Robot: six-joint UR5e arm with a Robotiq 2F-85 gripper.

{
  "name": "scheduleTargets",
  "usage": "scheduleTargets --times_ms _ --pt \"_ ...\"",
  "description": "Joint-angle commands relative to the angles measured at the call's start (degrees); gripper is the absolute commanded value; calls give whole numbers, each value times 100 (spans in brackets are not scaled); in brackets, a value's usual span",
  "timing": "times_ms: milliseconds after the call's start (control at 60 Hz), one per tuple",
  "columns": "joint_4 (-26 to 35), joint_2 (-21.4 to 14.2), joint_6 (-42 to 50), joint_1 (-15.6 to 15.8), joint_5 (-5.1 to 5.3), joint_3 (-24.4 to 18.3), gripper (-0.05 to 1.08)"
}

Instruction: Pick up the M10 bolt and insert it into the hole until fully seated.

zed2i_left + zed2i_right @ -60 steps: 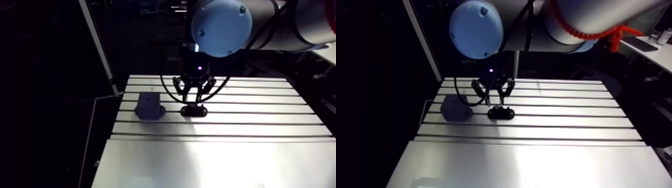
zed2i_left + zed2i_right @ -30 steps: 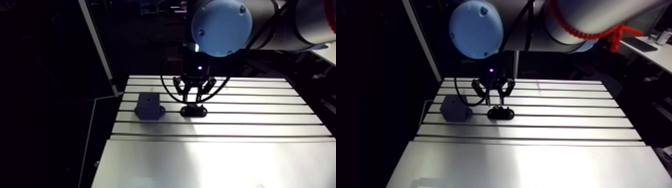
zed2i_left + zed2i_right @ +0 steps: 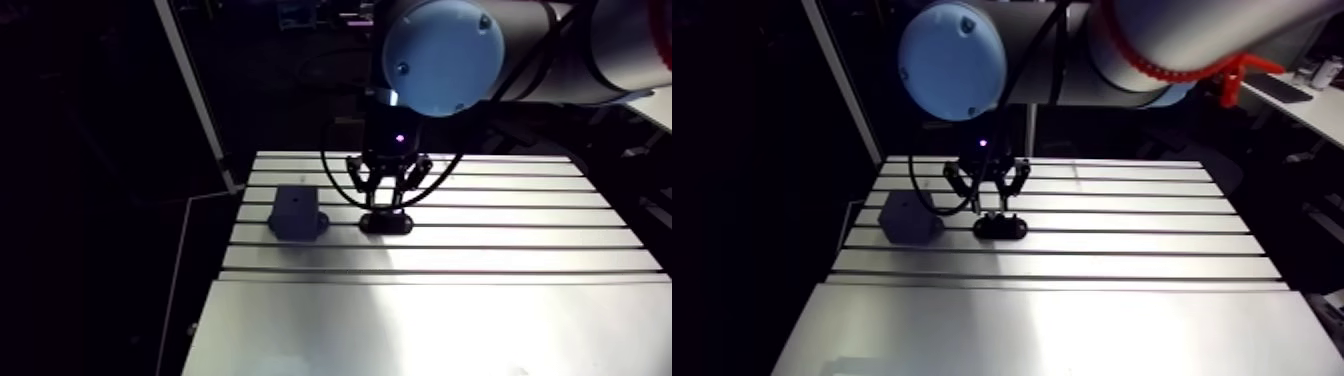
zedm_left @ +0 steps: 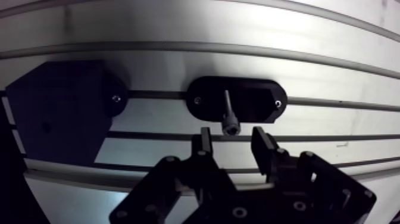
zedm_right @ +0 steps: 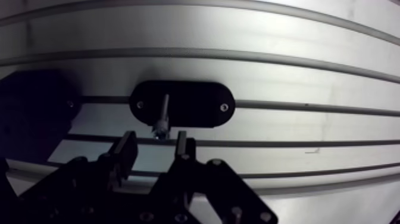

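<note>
From where I stand, the arm reaches down over the far half of the slotted aluminium bench (image 3: 500,300), and the end effector (image 4: 232,142) hangs low above a black oval plate (image 4: 262,101) that sits across one of the bench's slots. The plate has a small screw near each rounded end.

The M10 bolt (image 4: 228,113) is on that plate. Its thin shank starts near the plate's middle and runs toward the end effector, with the socket head at the near end, over the plate's near edge. I cannot tell whether it stands upright or leans.

In the wrist view the two fingers (image 4: 204,142) are spread apart, one on each side of the bolt's head, and there is bare bench between each finger and the head. They grip nothing, and the head lies just ahead of the fingertips, roughly centred in the gap.

Beside the plate, along the same slot and well apart from the bolt, stands a dark block (image 3: 297,212) with a flat top and a low foot at its base. In the arm view it is at the edge of the bench, and the end effector is not over it.
</note>
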Motion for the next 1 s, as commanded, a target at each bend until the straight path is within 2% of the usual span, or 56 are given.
scheduleTargets --times_ms 17,1000 --pt "0 7 -8 -9 0 41 52" --pt "-194 95 -8 17 0 42 54"
